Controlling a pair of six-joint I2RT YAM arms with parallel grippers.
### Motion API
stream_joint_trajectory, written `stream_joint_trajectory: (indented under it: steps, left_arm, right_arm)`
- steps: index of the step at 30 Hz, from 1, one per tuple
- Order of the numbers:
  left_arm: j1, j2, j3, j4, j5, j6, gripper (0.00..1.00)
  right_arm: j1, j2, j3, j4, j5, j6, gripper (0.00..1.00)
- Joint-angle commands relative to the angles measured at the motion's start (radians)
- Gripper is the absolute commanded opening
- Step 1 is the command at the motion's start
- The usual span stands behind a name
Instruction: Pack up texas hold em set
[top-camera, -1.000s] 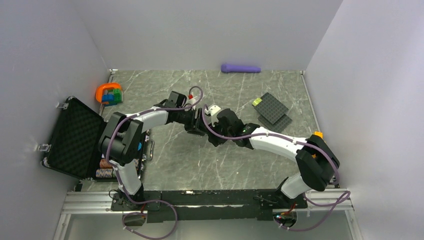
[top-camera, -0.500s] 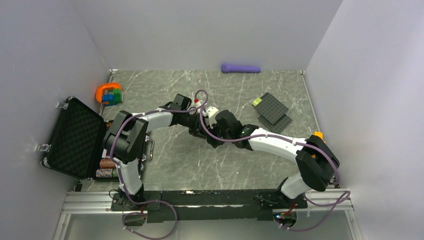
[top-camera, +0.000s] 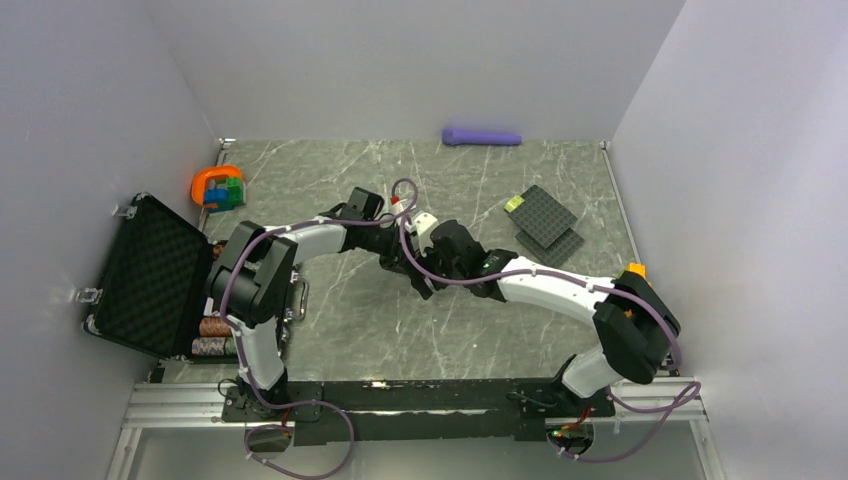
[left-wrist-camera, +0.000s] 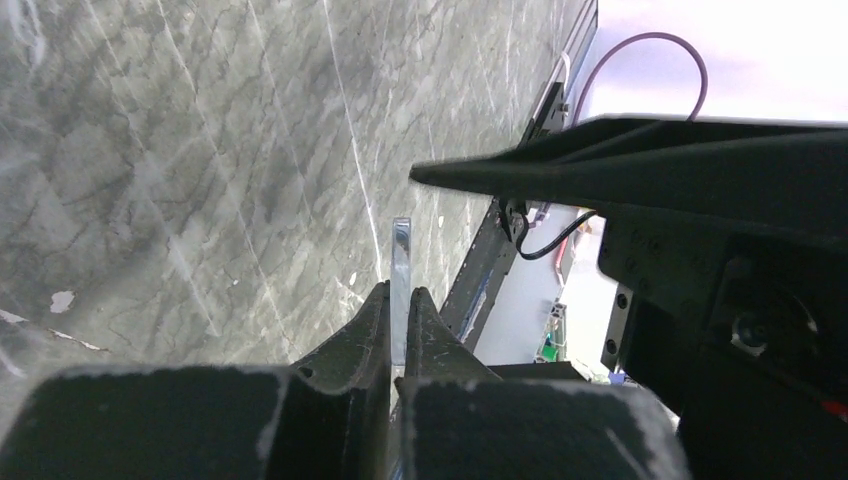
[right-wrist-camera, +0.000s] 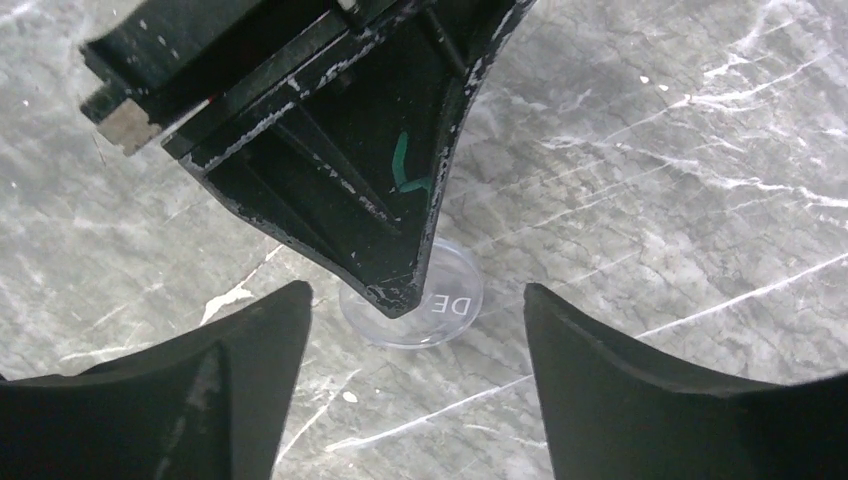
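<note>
Grey marbled surface (top-camera: 350, 330) with plain white walls (top-camera: 400, 60) on three sides, nothing fancy. The bit that matters is a small clear disc (right-wrist-camera: 445, 300) out in the middle of the surface, with the letters "DE" readable on it from the right wrist view. The left claw (left-wrist-camera: 399, 300) is pinched down tight on it. From its own camera you only get the disc edge-on, a thin glassy sliver sticking out between the two fingertips. I honestly can't tell if the disc's lower edge is touching the surface or just off it. The right claw (right-wrist-camera: 415, 292) is nose to nose with the left one, its fingers (right-wrist-camera: 250, 345) spread wide on either side of the disc and not touching it or anything else. The rest of the set is way over at the left edge. The black case (top-camera: 150, 275) sits there open, its foam-lined lid tipped back toward the wall, and a couple of chip stacks (top-camera: 212, 335) lie on their sides at the near end, half hidden behind the left arm. Further out, an orange ring toy (top-camera: 218, 187) with coloured blocks sits in the far left corner. A purple object (top-camera: 482, 136) lies against the back wall. Two black studded plates (top-camera: 545, 222) overlap on the right, with a little yellow-green block (top-camera: 513, 204) on the upper one.
</note>
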Motion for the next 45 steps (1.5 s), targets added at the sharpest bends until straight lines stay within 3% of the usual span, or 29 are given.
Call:
stream_joint_trajectory:
  steps: [1, 6, 12, 18, 22, 27, 30, 38, 45]
  left_arm:
    - [-0.009, -0.022, 0.028, -0.024, -0.006, 0.055, 0.00]
    - [0.000, -0.051, 0.039, -0.080, -0.084, 0.122, 0.00]
    - [0.095, -0.155, -0.009, -0.119, -0.169, 0.177, 0.00]
    - [0.352, -0.358, -0.194, -0.033, -0.143, 0.098, 0.00]
    - [0.526, -0.487, -0.262, -0.154, -0.220, 0.166, 0.00]
    - [0.783, -0.622, -0.332, -0.236, -0.191, 0.193, 0.00]
    - [0.913, -0.687, -0.326, -0.345, -0.273, 0.258, 0.00]
    - [0.955, -0.723, -0.303, -0.459, -0.606, 0.395, 0.00]
    - [0.954, -0.655, -0.291, -0.467, -0.633, 0.405, 0.00]
  right_arm:
    - [0.004, -0.056, -0.004, 0.033, 0.042, -0.004, 0.87]
    - [0.002, -0.109, -0.015, 0.037, 0.049, -0.005, 0.98]
    - [-0.041, -0.201, -0.059, 0.056, 0.009, -0.003, 0.99]
    - [-0.151, -0.275, -0.125, 0.088, -0.071, -0.005, 0.99]
    - [-0.230, -0.319, -0.169, 0.120, -0.127, -0.005, 0.99]
    - [-0.286, -0.350, -0.206, 0.169, -0.171, 0.006, 0.99]
    - [-0.298, -0.360, -0.215, 0.186, -0.184, 0.009, 0.99]
    - [-0.313, -0.389, -0.225, 0.194, -0.196, 0.015, 0.99]
    - [-0.318, -0.411, -0.232, 0.194, -0.198, 0.016, 0.99]
